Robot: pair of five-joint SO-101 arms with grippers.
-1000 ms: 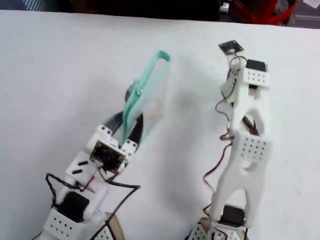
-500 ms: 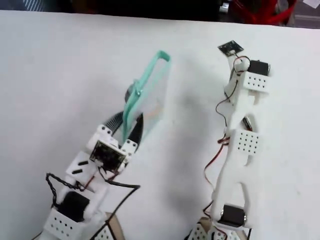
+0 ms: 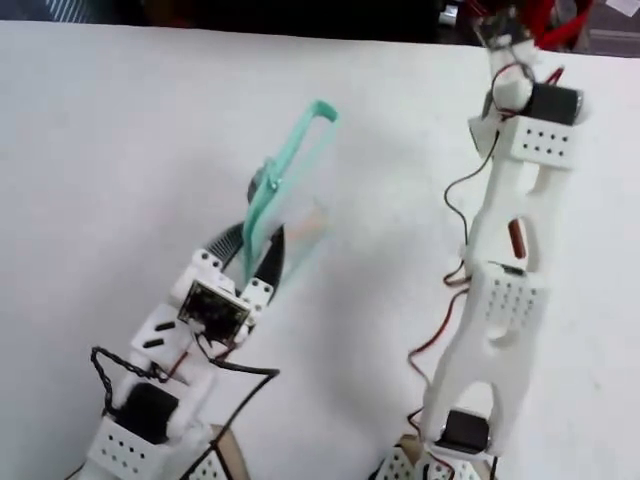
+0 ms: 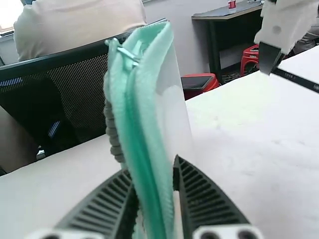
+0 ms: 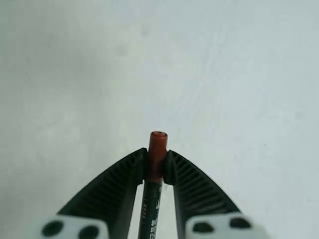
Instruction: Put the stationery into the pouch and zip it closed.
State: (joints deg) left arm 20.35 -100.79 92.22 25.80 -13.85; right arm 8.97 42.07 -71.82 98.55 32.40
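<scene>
Grips the pouch by its lower end in the left tool, jaws narrowed tight onto the mint-green zipper band. Holds it on edge and tilted above the white desk, with the clear panel turned sideways. Carries a metal zipper pull on the pouch's green band, and a grey coil just beside that band. Lets something pale with an orange tip show dimly through the pouch's clear panel; cannot tell what. Pinches a pen in the right tool, ribbed fingers closed on its red-brown end, just past the dark barrel. Holds that pen outside the pouch and well apart from it, off the pouch's clear-panel side and beyond its upper end, at the tip of the stretched right arm, over bare desk.
</scene>
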